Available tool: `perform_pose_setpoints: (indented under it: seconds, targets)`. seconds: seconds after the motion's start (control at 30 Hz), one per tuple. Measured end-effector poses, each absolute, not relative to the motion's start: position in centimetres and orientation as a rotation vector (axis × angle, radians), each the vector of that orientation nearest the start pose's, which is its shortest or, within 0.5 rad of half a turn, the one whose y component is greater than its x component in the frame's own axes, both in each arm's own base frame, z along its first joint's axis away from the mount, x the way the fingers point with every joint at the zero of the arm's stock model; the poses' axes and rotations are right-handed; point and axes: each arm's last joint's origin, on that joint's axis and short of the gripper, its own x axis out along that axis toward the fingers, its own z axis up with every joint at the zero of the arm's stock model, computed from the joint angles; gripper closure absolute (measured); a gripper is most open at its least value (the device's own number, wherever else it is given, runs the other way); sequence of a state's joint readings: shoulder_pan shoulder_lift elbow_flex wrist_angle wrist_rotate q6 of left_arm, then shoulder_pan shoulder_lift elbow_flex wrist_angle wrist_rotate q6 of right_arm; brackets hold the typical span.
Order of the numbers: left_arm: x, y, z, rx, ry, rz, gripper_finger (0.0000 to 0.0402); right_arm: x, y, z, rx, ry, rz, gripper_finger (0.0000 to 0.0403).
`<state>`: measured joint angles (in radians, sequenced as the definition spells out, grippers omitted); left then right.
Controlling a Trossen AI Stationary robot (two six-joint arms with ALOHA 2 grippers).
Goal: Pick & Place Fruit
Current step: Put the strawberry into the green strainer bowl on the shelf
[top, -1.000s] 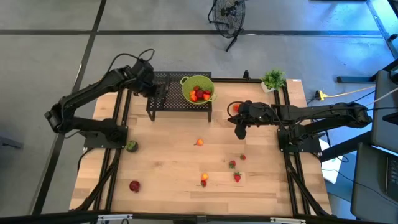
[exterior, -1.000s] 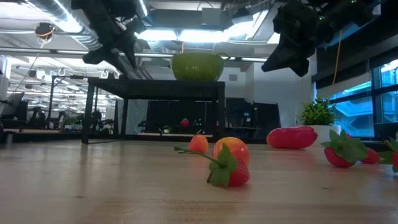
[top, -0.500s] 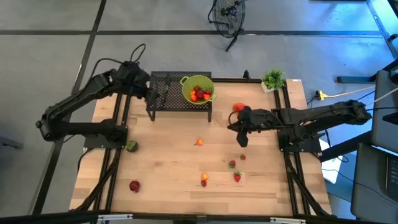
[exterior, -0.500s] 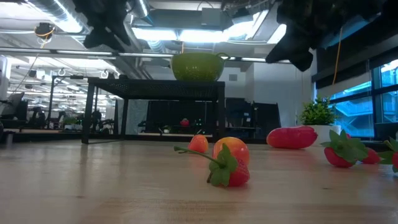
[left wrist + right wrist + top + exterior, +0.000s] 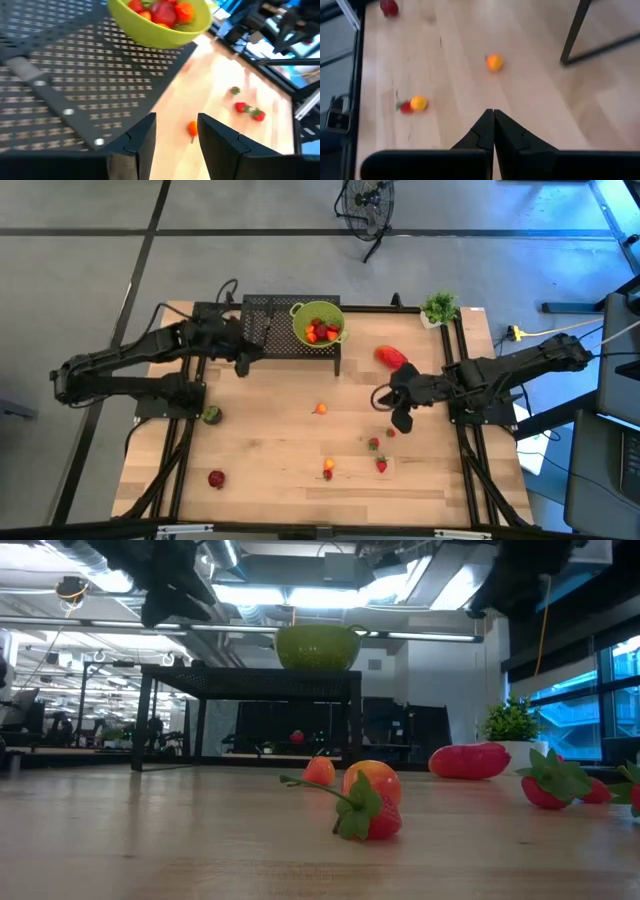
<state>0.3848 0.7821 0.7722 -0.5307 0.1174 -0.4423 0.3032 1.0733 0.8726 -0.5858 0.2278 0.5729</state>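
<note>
Left gripper (image 5: 243,352) is hovering at the front left corner of the black mesh stand (image 5: 270,345), above the table (image 5: 270,450). In the left wrist view its fingers (image 5: 142,137) are standing partly apart w/ nothing between them; the wood and one small orange fruit (image 5: 192,128) are showing through the gap. A black-handled knife (image 5: 55,102) is lying flat on the mesh next to the green bowl (image 5: 165,35).

Right gripper (image 5: 400,418) is hanging over the table's right half, just above and beside the strawberries. In the right wrist view its fingers (image 5: 485,132) are pressing together tip to tip, gripping nothing.

Fruit locations:
- Green bowl on the stand is holding several red and orange pcs (image 5: 320,332).
- Big glossy red oblong fruit (image 5: 390,357) is lying on the table right of the stand, near the right arm.
- Orange pc (image 5: 320,409) is sitting approx. mid-table, in front of the stand.
- Three strawberries are lying apart from each other just below the right gripper: one (image 5: 391,432) nearest it, one (image 5: 374,444) a bit further left, one (image 5: 381,465) nearer the front edge.
- Orange-and-red pair (image 5: 328,468) is touching, left of those strawberries.
- Red pc (image 5: 216,478) is sitting near the front left.
- Round dark green pc (image 5: 211,415) is resting at the left edge, beside the left arm's base.

A small potted plant (image 5: 438,308) is standing at the back right corner.
</note>
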Motion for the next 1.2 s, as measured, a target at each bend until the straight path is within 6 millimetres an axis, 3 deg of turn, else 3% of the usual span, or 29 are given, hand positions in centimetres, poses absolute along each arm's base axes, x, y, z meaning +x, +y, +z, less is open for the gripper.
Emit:
perform_pose_setpoints:
  seconds: [0.43, 0.93, 1.2]
  targets:
    - [16.6, 2.1, 25.9, -0.582, 0.467, 0.257, 0.0263, 18.8, 9.8, 25.4, 0.4, 1.009, -0.13, 0.0394]
    - [16.6, -2.1, 24.8, -0.565, 0.479, 0.202, 0.0263, 19.7, 12.8, 21.0, 0.297, 1.265, -0.128, 0.0392]
    - [16.3, -3.5, 24.9, -0.542, 0.47, 0.195, 0.0263, 20.2, 13.3, 19.0, 0.301, 1.356, -0.196, 0.033]
